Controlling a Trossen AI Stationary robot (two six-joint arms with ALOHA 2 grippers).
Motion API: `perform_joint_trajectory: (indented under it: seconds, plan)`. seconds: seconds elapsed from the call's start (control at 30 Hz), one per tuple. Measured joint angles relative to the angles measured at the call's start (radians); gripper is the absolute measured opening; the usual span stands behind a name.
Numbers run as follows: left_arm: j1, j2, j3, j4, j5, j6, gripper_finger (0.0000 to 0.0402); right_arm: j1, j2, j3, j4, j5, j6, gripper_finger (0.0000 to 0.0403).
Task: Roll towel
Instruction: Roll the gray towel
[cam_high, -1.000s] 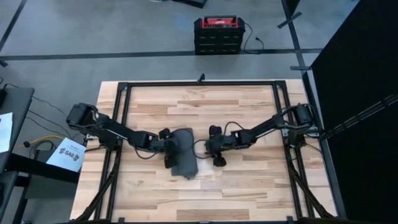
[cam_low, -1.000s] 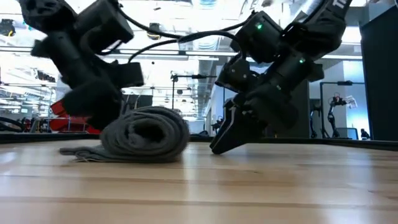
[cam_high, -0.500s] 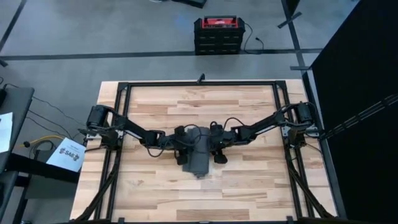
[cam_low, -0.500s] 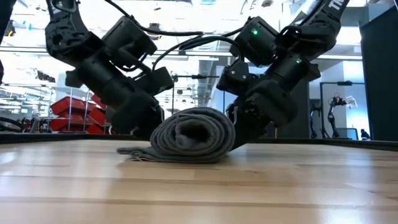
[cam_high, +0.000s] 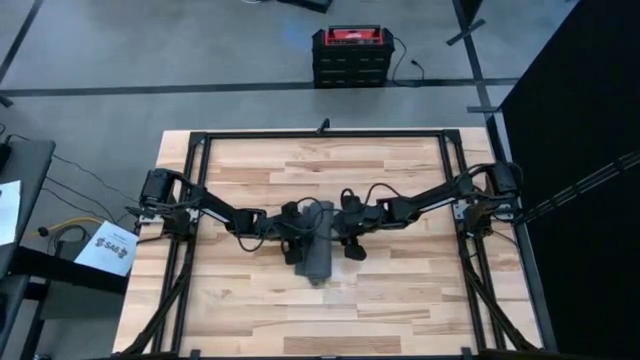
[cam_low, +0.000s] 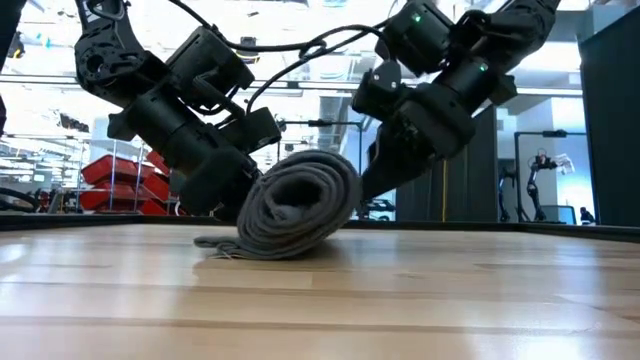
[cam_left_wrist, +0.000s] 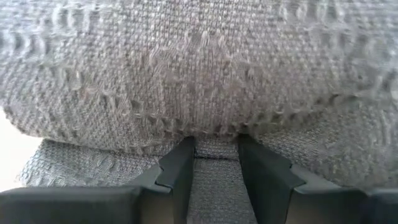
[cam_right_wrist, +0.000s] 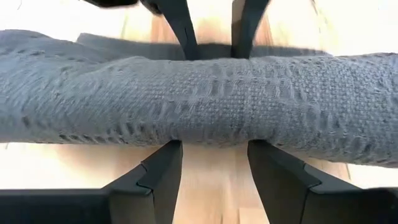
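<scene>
The dark grey towel (cam_high: 313, 240) lies rolled up at the table's middle, its axis running near to far. The low view shows the roll's spiral end (cam_low: 297, 203) and a flat tail (cam_low: 215, 243) lying on the table to the roll's left. My left gripper (cam_high: 296, 228) stands open at the roll's left side. My right gripper (cam_high: 340, 232) stands open at its right side. The two grippers face each other across the roll (cam_right_wrist: 214, 106). My left gripper sets its open fingertips (cam_left_wrist: 180, 155) against the roll's left side, low down where the roll meets the flat tail (cam_left_wrist: 214, 180). The fingers slant down from the table's left, across the roll. The tail shows between them. My right gripper sets its open fingertips (cam_right_wrist: 163, 157) against the roll's lower right side (cam_right_wrist: 211, 134), slanting down from the table's right, across the roll. Bare wood shows between the fingers. In the low view the roll (cam_low: 297, 203) leans left, its lower left on the table.
A black frame (cam_high: 320, 134) runs around the wooden table (cam_high: 400, 300). Bare wood lies near and far of the towel. A red and black box (cam_high: 350, 55) stands on the floor beyond the far edge.
My left gripper has pushed the roll toward the table's right, and the towel has rolled and slid that way. My right gripper has stayed about where it was as the roll came against it, and then risen a little. The roll's right side has tipped up, so it now leans left.
</scene>
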Motion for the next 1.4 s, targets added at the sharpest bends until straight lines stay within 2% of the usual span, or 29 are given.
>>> perform_joint_trajectory:
  seconds: [0.2,0.33,0.43,0.6,0.77,1.2,1.4]
  plan:
    - [0.0,0.0,0.0,0.0,0.0,-0.007,0.0118,-0.001,0.0,-0.004,-0.116,0.025,0.059,0.0171]
    - [0.0,0.0,0.0,0.0,0.0,-0.011,0.0118,0.012,0.001,-0.048,-0.128,0.027,0.116,0.0171]
    - [0.0,0.0,-0.001,0.004,0.0,-0.005,0.0118,0.023,0.004,-0.085,-0.034,0.028,0.116,0.0171]
    - [0.0,0.0,-0.002,0.012,0.0,-0.013,0.0118,0.021,0.094,-0.078,0.139,0.021,0.105,0.0171]
    - [0.0,0.0,-0.003,0.013,0.0,-0.027,0.0118,0.021,0.125,-0.029,0.128,0.019,0.036,0.0171]
    - [0.0,-0.001,-0.003,0.013,0.0,-0.03,0.0118,0.019,0.068,0.008,0.133,0.018,-0.024,0.0171]
    - [0.0,-0.09,-0.007,-0.072,0.002,-0.064,0.0118,0.019,0.068,0.008,0.127,0.02,-0.001,0.0171]
